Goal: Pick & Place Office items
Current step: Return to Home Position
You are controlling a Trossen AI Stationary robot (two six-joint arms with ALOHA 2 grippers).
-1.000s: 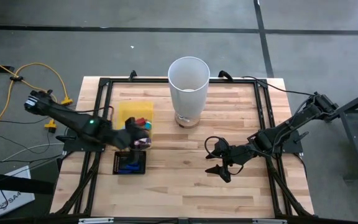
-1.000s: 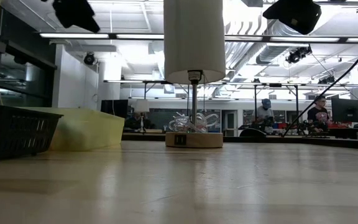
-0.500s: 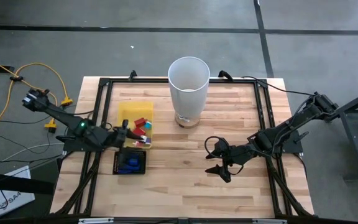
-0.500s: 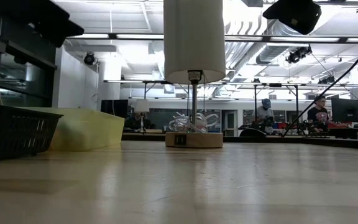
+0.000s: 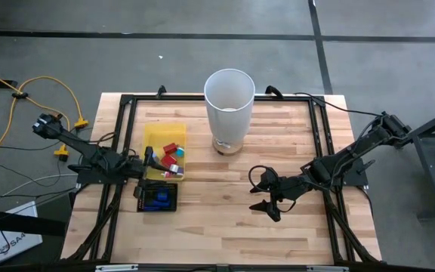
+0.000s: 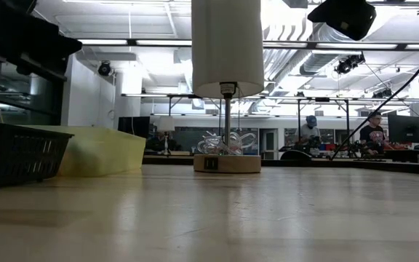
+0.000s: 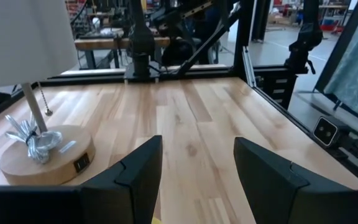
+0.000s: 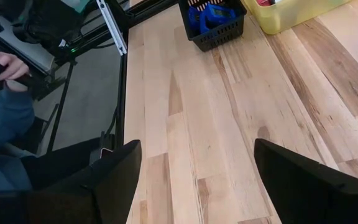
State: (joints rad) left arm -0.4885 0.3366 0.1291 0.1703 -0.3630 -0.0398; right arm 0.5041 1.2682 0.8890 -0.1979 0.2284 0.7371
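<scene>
Your left gripper (image 5: 154,161) has pulled back over the last 1 second. It hung over the middle of the yellow tray (image 5: 157,134), and it now sits at the tray's left rim, with the arm folding toward the left side of the counter (image 5: 225,234). Its fingers are part open with nothing between them. The office items (image 5: 171,147) have not shifted: red, light blue and pink pieces lie in the yellow tray, and the blue pieces (image 5: 157,199) sit in the black mesh tray (image 5: 140,198) just beside it. The right gripper (image 5: 265,205) has stayed put over the counter's right half, its fingers wider apart and also empty. No piece shows on the bare wood, so the sorting looks done, and this retreat reads as the arm going to rest.
</scene>
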